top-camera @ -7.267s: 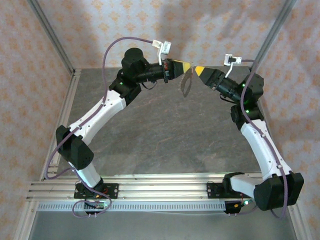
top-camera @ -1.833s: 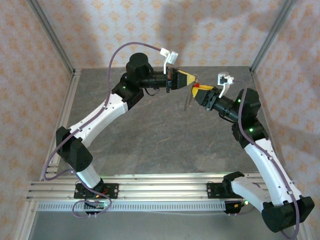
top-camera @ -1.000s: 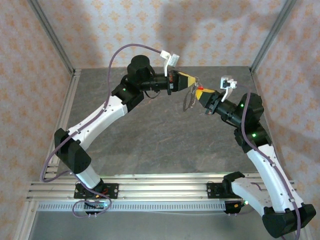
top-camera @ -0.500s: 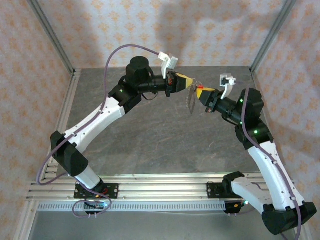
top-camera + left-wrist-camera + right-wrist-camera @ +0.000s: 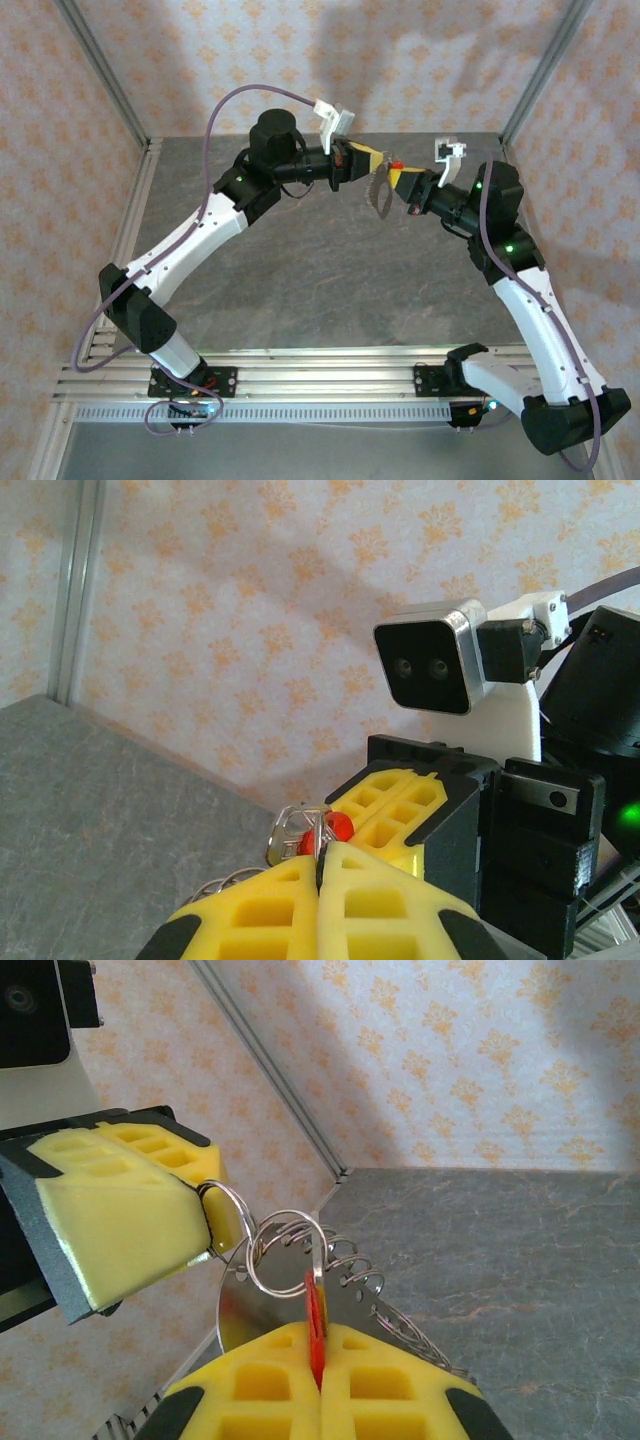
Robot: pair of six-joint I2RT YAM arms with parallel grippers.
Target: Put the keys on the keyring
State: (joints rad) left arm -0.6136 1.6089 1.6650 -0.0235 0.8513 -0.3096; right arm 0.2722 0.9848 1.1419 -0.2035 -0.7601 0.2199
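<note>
From here we judge the main risks to be slips. The left gripper (image 5: 208, 1222) pinches the keyring (image 5: 379, 193) only at the very tips of its pads, so any sideways push could twist the ring out and drop it onto the table (image 5: 330, 270) beneath. The key (image 5: 315, 1328), just right of the keyring and meeting its bright ring, is held edge-on by its thin red head, so pressing it against the ring could swivel it in the grip or pop it loose. The right gripper (image 5: 320, 1342), right of the keyring, sits very near the left one, so a small overshoot would knock the yellow pads together.

As for the jaws, the left pair is fully closed, pad against pad, with a loop of the keyring nipped at the tip and the rest of the ring hanging below. The right pair is closed too, clamped on the key's red head, with the top of the key poking up against the keyring. We cannot tell whether the key has passed through the ring yet.
</note>
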